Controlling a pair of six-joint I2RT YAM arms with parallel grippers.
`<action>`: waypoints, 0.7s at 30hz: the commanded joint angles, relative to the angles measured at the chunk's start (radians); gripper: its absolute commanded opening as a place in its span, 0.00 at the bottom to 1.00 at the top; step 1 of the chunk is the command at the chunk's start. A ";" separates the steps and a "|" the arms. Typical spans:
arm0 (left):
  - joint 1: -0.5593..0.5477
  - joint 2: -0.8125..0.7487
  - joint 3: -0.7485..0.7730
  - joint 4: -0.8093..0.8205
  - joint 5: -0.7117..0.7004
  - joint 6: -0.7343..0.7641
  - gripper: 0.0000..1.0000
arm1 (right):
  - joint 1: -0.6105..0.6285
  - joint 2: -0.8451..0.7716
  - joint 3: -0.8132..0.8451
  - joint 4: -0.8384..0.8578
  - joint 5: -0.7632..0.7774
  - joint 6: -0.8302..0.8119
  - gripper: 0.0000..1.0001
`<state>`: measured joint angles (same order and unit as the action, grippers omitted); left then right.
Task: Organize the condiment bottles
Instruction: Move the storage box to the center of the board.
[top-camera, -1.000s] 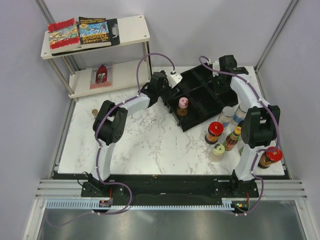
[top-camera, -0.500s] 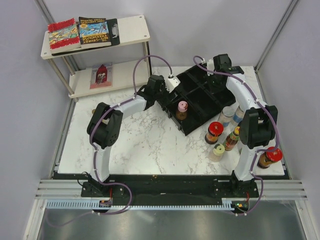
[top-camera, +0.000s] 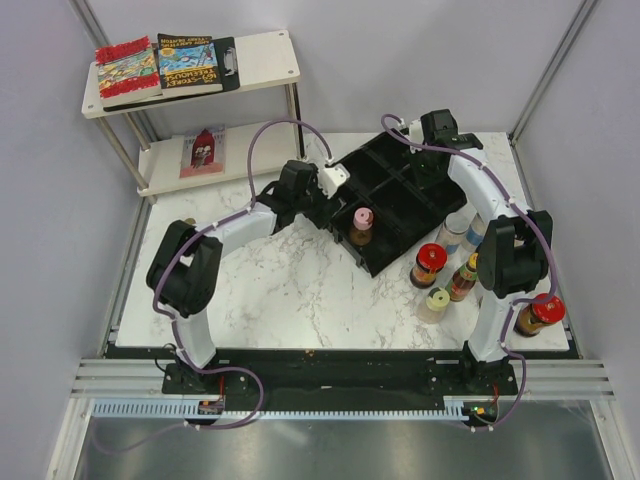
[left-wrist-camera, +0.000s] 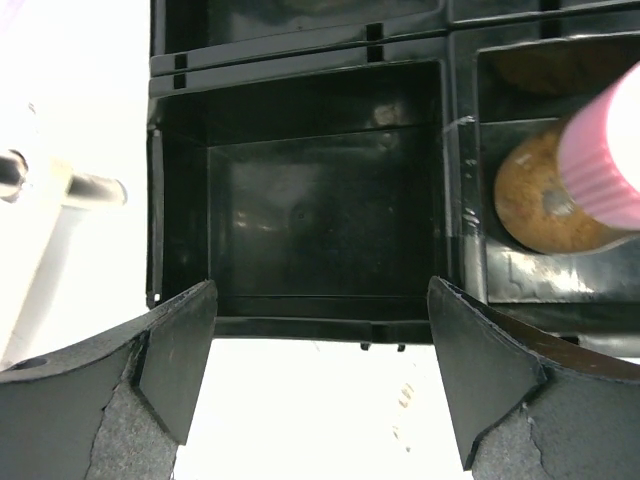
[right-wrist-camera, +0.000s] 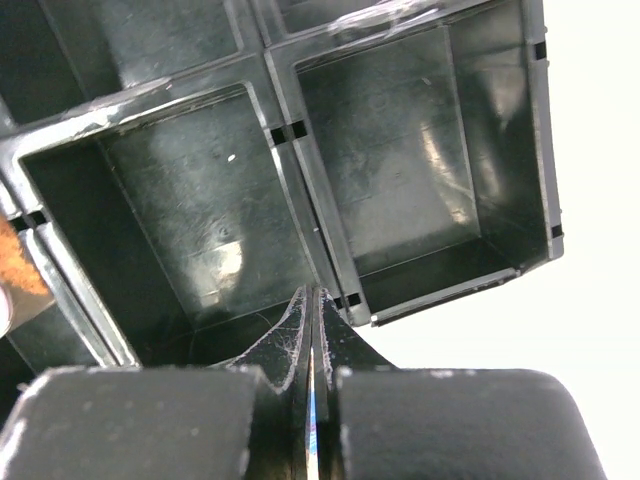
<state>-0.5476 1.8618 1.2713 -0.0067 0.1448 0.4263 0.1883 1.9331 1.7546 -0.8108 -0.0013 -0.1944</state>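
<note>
A pink-capped bottle (top-camera: 362, 225) stands in a near-left compartment of the black tray (top-camera: 410, 185); it also shows in the left wrist view (left-wrist-camera: 600, 150). My left gripper (top-camera: 322, 200) is open and empty, its jaws wide apart just short of the tray's outer wall (left-wrist-camera: 300, 325). My right gripper (top-camera: 432, 150) is shut, its tips (right-wrist-camera: 313, 310) at the tray's right rim beside a divider. Several more bottles stand on the table right of the tray: a red-capped jar (top-camera: 430, 262), a yellow-capped sauce bottle (top-camera: 467, 275), a cream-capped jar (top-camera: 437, 300) and two pale bottles (top-camera: 455, 228).
Another red-capped jar (top-camera: 542, 312) stands at the near right, by the right arm's base. A small gold-capped item (top-camera: 190, 222) sits at the table's left edge. A two-level shelf (top-camera: 265, 60) with books stands at the back left.
The tray has slid and turned to the left with the pink-capped bottle in it. Both grippers have moved left with it, and the left arm's elbow has swung out left.
</note>
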 joint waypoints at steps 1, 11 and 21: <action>-0.003 -0.064 -0.061 -0.062 0.067 -0.034 0.91 | 0.007 -0.025 -0.004 0.032 0.026 0.018 0.00; -0.003 -0.105 -0.167 -0.081 0.104 -0.046 0.90 | 0.010 -0.036 -0.015 0.036 0.029 0.019 0.00; -0.003 -0.213 -0.266 -0.087 0.110 -0.069 0.89 | 0.054 0.003 -0.017 0.047 0.026 0.019 0.00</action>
<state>-0.5476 1.7069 1.0534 -0.0067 0.2386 0.3847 0.2070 1.9331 1.7325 -0.7883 0.0097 -0.1871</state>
